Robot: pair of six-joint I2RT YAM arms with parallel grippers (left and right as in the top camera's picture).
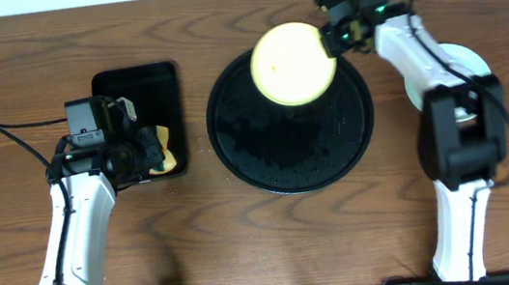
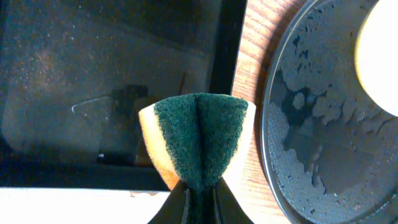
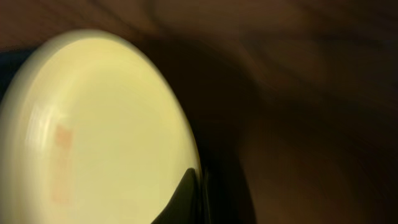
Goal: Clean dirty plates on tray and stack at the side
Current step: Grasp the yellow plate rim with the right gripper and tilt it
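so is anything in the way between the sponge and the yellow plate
Nothing visible. The left gripper pinches the sponge at the right edge of the rectangular tray; the right gripper holds the yellow plate over the far side of the round tray. Only bare table and wet tray surface lie between.

Glossy black tray (image 1: 234, 135) — rough green sponge (image 2: 199, 140)
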